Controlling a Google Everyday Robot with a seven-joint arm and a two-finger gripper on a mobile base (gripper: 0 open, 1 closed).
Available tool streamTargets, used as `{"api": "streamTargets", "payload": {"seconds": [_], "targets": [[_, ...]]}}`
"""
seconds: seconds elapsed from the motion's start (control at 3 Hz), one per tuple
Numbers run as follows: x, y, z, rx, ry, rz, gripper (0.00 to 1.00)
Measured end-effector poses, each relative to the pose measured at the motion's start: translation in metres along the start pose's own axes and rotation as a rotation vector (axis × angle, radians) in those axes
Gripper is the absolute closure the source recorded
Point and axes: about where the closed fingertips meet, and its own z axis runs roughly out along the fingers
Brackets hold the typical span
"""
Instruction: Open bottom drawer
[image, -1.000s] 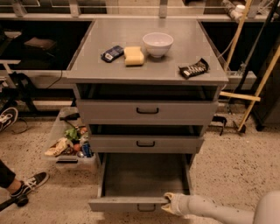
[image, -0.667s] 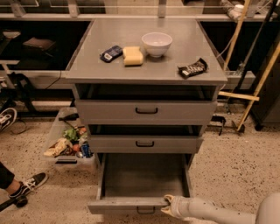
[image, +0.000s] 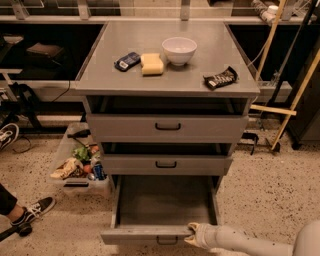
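The bottom drawer (image: 145, 234) of the grey metal cabinet (image: 165, 80) is pulled well out. Its plain grey inside (image: 166, 201) shows and holds nothing I can see. Its small black bar handle (image: 166, 241) sits at the lower edge of the view. My gripper (image: 193, 235) is at the right end of the drawer's front rim, on the end of my white arm (image: 250, 244), which comes in from the lower right. The middle drawer (image: 166, 164) and top drawer (image: 167, 127) each stand out a little from the frame.
On the cabinet top lie a white bowl (image: 179, 50), a yellow sponge (image: 151, 63), a dark blue packet (image: 127, 61) and a dark snack bar (image: 220, 78). A clear bin of items (image: 77, 165) stands left of the cabinet. A person's shoes (image: 31, 212) are at the left, wooden poles (image: 295, 100) at the right.
The bottom drawer has slid a little further out toward me, and my gripper has moved with its front rim.
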Motion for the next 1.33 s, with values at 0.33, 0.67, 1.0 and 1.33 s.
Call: {"api": "streamTargets", "payload": {"seconds": [0.33,0.67,1.0,1.33], "targets": [[0.0,0.0,0.0,0.0,0.0,0.0,0.59],[0.0,0.0,0.0,0.0,0.0,0.0,0.36],[0.0,0.0001,0.0001,0.0,0.0,0.0,0.13],[0.0,0.0001,0.0001,0.0,0.0,0.0,0.0]]}}
